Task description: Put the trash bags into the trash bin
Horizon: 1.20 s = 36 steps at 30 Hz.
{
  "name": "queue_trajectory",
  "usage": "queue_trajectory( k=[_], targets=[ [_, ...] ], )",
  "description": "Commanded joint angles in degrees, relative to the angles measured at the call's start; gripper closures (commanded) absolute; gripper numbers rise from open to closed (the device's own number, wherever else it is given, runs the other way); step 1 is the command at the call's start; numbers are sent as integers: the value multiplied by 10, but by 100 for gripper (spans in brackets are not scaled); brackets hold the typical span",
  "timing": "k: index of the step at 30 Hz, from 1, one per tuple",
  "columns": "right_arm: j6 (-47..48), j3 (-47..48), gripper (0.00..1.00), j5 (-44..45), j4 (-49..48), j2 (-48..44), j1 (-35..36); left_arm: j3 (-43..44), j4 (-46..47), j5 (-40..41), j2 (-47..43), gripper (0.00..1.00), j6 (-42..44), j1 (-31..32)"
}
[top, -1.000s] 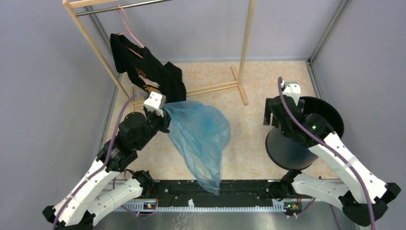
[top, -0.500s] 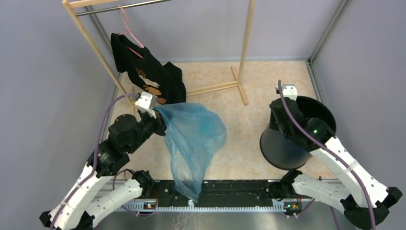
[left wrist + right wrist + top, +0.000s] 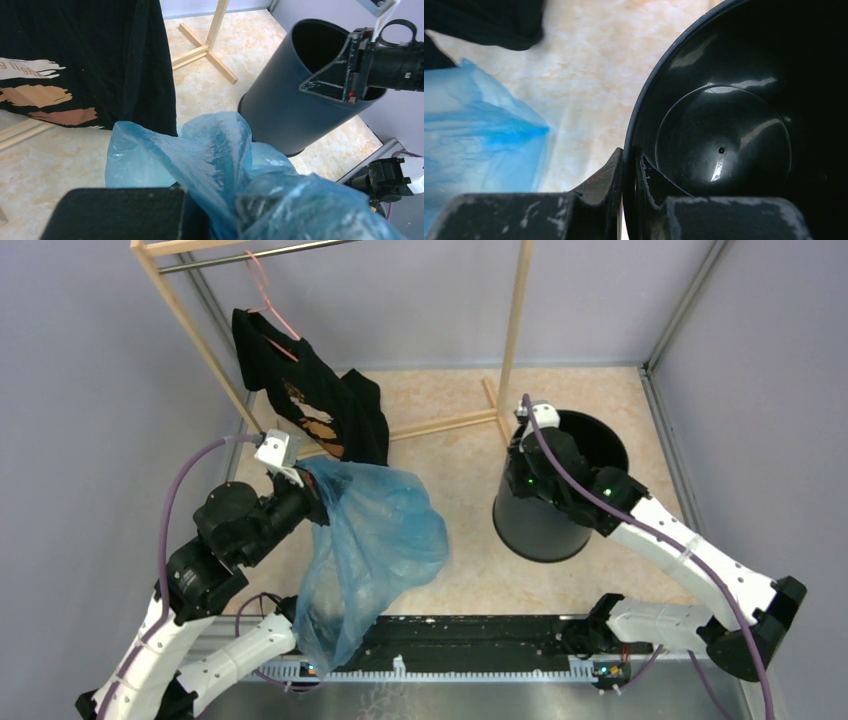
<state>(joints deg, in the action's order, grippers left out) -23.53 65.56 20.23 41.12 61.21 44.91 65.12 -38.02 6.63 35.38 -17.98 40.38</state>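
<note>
The light-blue trash bag [image 3: 375,545] hangs crumpled from my left gripper [image 3: 308,483], which is shut on its upper edge, left of the middle. In the left wrist view the bag [image 3: 215,145] bulges over the jaws and hides part of the left gripper [image 3: 215,212]. The black trash bin [image 3: 535,525] stands tilted at right of centre, its mouth up. My right gripper [image 3: 520,472] is shut on its left rim. In the right wrist view one finger is outside and one inside the wall of the bin [image 3: 724,140], with the right gripper [image 3: 629,157] clamped on it. The left wrist view also shows the bin [image 3: 285,110], apart from the bag.
A black shirt [image 3: 310,400] hangs on a pink hanger [image 3: 262,295] from a wooden rack [image 3: 515,330] at the back left, just behind the bag. The rack's foot [image 3: 440,425] lies on the floor beside the bin. Grey walls close in both sides.
My right gripper has shut on the bin's rim and carried the bin left, towards the middle. My left arm has risen a little with the bag.
</note>
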Motion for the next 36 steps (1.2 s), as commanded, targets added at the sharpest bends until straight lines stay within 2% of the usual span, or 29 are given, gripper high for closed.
queue_trajectory(
  k=[1,3,6,10,13,15,20,22,29,36],
  targets=[
    [-18,37,91,-51,-35,54,53,28,-2,-8,2,100,-10,-1],
    [-22,52,84,-34,-17,64,62,39,0,-9,13,100,-7,-1],
    [-34,80,80,21,32,64,78,53,5,-16,31,100,-2,-1],
    [-36,133,60,41,80,57,94,55,13,-17,41,100,-2,-1],
    [-34,166,40,49,84,49,127,54,12,-14,43,100,-6,-1],
    [-34,179,34,42,75,52,148,55,10,-14,41,100,-13,-1],
    [-59,172,27,-80,-62,85,202,49,6,-13,35,100,-25,-1],
    [-68,175,25,-110,-118,113,252,49,2,-10,36,100,-25,-1],
    [-81,244,17,-34,-198,217,400,64,-9,-4,53,100,-7,-1],
    [-93,276,14,25,-199,251,433,84,-16,28,79,100,24,-1]
  ],
)
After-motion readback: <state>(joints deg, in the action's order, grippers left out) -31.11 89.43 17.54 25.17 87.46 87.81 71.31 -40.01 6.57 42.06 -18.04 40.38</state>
